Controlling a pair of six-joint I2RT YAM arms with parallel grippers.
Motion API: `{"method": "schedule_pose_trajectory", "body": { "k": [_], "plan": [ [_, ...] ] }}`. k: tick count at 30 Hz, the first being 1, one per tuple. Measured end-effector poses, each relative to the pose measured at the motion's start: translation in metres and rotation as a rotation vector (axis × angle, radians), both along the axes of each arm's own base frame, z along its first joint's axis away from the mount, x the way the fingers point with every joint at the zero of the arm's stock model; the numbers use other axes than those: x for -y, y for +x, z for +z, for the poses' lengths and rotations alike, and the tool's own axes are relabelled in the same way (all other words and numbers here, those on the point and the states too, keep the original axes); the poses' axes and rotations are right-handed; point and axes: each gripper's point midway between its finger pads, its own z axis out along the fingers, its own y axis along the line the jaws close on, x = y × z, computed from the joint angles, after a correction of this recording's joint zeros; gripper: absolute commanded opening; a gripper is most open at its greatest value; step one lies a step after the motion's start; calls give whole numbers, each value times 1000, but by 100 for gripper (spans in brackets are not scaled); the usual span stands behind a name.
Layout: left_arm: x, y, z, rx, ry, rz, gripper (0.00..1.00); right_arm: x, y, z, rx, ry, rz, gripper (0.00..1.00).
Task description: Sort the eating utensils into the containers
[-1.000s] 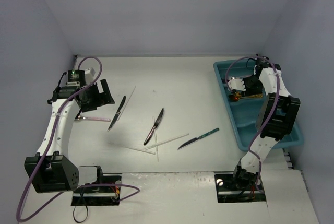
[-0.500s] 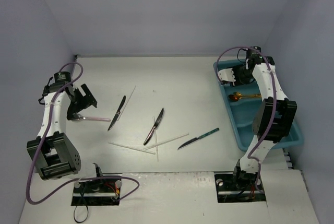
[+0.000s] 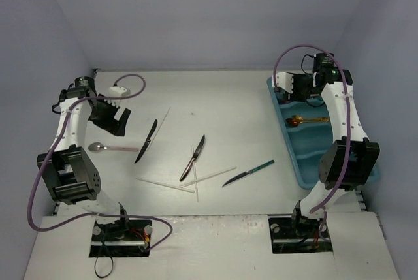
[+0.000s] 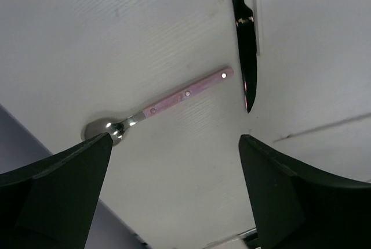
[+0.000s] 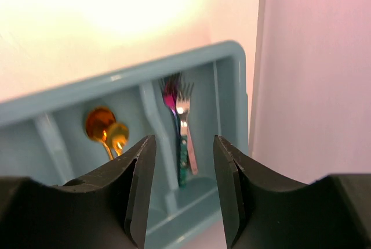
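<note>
Gold spoons (image 3: 305, 121), forks (image 5: 183, 122) already in teal tray (image 3: 310, 157); knives (image 3: 147, 140), sticks (image 3: 166, 185), pink-handled spoon (image 4: 185, 94) unsorted on surface (image 3: 222, 100). Left gripper (image 4: 175, 143), right gripper (image 5: 184, 140) spread, empty.

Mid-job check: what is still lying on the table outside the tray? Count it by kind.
Pink-handled spoon: 1
Knives: 3 (left knife, middle knife, teal-handled knife)
White sticks: 4
Total: 8

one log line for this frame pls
left pincer: open, near pink spoon | right pincer: open, empty, above tray | knives, sticks loose on table
</note>
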Motion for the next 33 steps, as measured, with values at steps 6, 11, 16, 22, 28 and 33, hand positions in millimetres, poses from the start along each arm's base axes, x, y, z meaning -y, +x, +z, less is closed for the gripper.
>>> {"method": "schedule_pose_trajectory", "body": {
  "k": [6,11,16,22,28,33],
  "plan": [
    [-3,-22,-27,-48,42,-374,76,-21,-12,14,-34,136,-33,44],
    [-8,-26,-49,-74,30,-598,72,-29,-24,16,-67,191,-53,44],
    [-11,-25,-75,-107,6,-749,69,-31,-31,10,-103,212,-68,45],
    [-18,-17,-100,-146,-8,-836,68,-36,-34,10,-128,249,-86,46],
    [-36,-3,-111,-151,9,-843,65,-42,-37,13,-146,276,-99,47],
    [-46,-3,-118,-155,25,-841,62,-47,-38,13,-158,284,-101,47]
  ]
}}
